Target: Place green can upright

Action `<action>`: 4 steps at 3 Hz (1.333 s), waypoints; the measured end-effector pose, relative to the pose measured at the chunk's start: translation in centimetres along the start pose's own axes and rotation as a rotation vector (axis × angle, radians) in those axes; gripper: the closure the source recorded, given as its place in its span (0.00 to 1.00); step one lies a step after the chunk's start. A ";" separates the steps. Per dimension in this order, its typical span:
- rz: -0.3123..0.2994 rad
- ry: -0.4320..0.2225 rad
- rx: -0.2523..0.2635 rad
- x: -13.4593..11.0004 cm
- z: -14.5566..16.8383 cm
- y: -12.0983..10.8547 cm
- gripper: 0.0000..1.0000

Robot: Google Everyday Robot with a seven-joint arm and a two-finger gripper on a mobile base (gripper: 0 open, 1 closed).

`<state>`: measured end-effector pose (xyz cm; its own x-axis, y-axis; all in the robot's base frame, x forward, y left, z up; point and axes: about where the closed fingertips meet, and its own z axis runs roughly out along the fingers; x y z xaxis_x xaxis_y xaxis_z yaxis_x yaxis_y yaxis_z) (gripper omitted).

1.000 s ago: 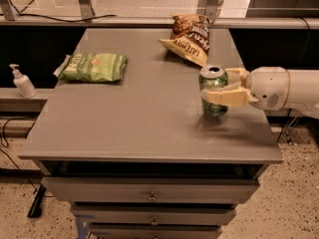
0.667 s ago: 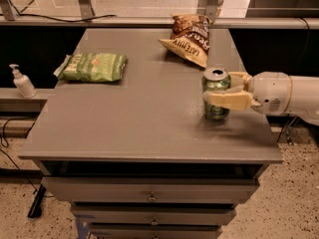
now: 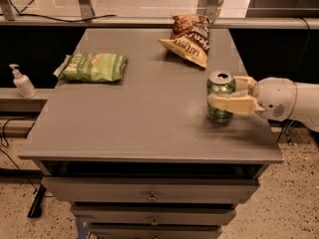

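Gripper [image 3: 222,95] was over the right part of the desk [image 3: 139,128]. Its two cream fingers [image 3: 230,103] were opening around the green can [image 3: 220,86] at mid-height, one finger across the near side and the other behind it. The can stood upright between them, pull-tab end up, and its base seemed to rest on the desk.

I judged the can to be light, with a thin wall that dents under hard pressure and a smooth, rather slippery skin. The middle of the body, where the fingers sat, looked like the right place to hold it.

The tip of the far finger was hidden behind the can, so contact on that side could not be confirmed. Whether the can was full or empty could not be told.

Behind the gripper lay a brown snack bag [image 3: 188,38]. Well to the gripper's left lay a flat green snack bag [image 3: 93,66], and past the desk edge stood a pump bottle [image 3: 22,82]. The arm was cut off at the right border.
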<state>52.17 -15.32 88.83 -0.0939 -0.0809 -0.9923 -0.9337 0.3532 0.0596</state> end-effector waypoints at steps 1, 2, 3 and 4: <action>0.001 0.000 0.008 0.1 -0.3 0.0 0.13; -0.002 0.013 0.012 0.2 -0.5 0.0 0.00; -0.012 0.038 0.010 0.2 -0.8 0.1 0.00; -0.074 0.116 0.006 -0.9 -2.0 0.3 0.00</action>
<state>51.27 -17.05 89.91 -0.0645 -0.2143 -0.9746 -0.9376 0.3473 -0.0143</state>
